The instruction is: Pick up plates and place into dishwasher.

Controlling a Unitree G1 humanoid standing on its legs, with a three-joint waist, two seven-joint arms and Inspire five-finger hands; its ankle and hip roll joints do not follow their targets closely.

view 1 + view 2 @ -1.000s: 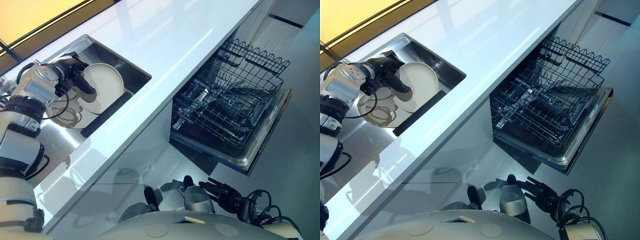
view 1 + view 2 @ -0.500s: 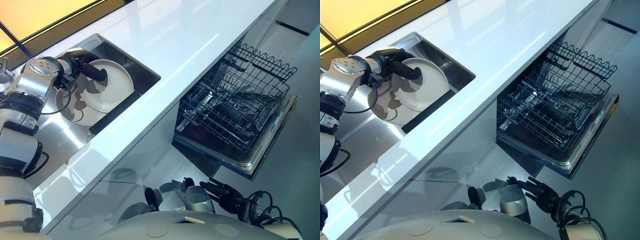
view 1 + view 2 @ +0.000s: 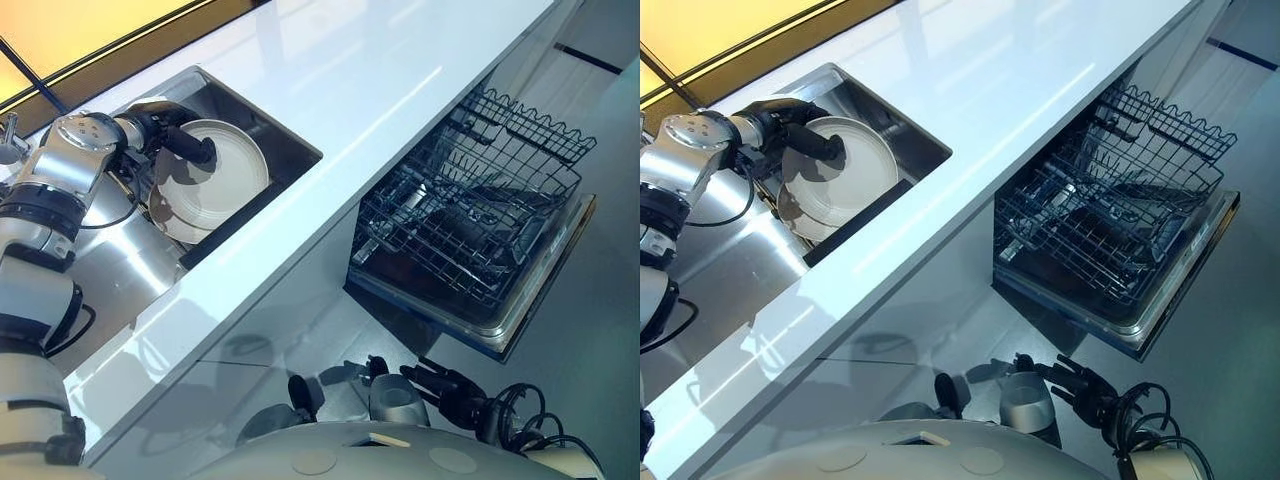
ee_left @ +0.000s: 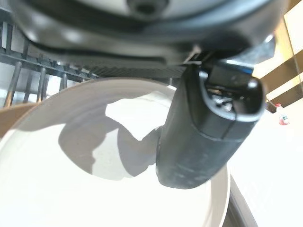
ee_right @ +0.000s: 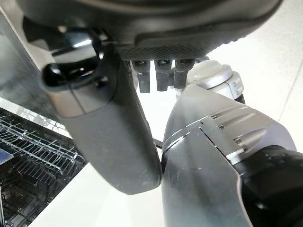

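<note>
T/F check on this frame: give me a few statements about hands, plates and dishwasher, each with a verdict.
1. The left hand grips a white plate over the sink. True.
2. The dishwasher is shut. False: its door is down and the wire rack is pulled out.
3. The right hand holds a plate. False: it hangs low below the countertop, fingers relaxed, holding nothing.
4. A second plate lies in the sink beneath the held one. True.
</note>
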